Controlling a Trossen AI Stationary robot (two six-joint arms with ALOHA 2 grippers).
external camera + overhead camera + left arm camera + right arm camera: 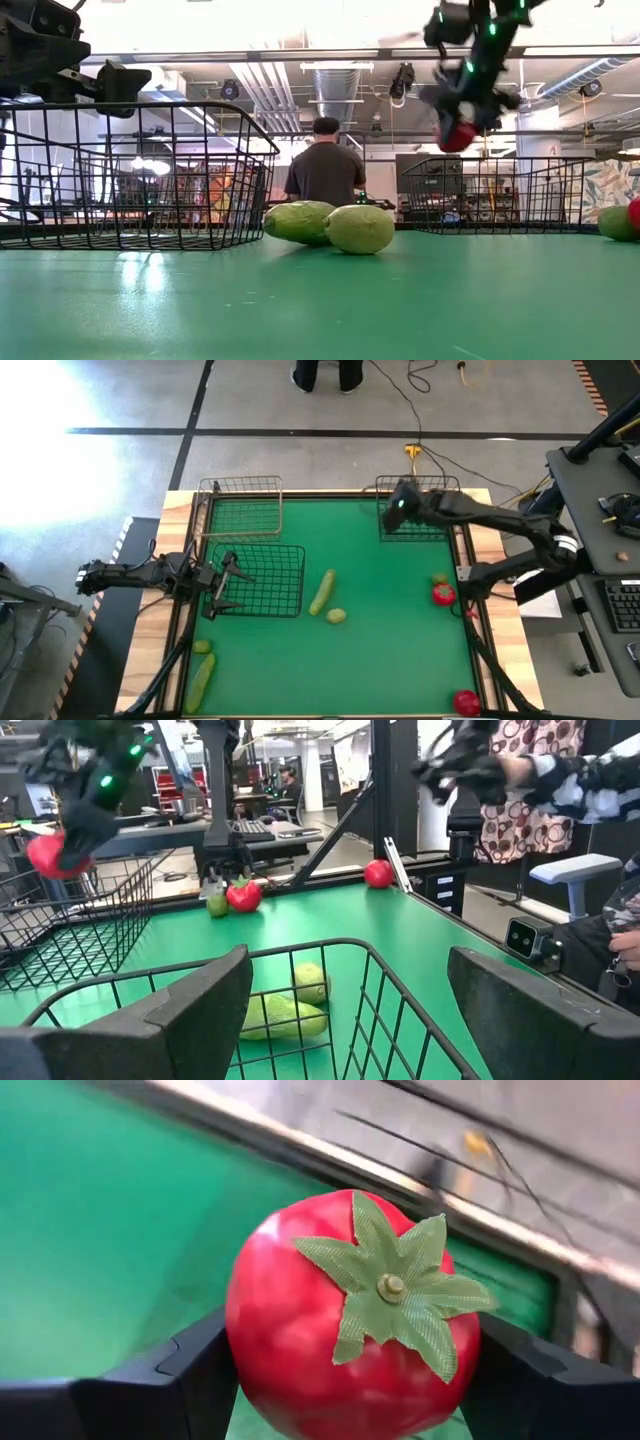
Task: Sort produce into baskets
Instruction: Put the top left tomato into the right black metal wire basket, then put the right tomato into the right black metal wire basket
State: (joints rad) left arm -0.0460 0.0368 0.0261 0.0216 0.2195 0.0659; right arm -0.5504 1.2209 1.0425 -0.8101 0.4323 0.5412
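Right claw [350,1370] clamping tomato [350,1315] above black basket [440,530].

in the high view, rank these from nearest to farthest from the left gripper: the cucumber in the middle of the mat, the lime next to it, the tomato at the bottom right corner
Measured from the left gripper, over the black basket:
1. The cucumber, mid-mat, just right of that basket.
2. The lime, just beyond the cucumber's lower end.
3. The tomato, far off in the bottom right corner.

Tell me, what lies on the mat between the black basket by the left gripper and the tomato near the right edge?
In the high view, a cucumber and a lime lie between the black basket and the tomato.
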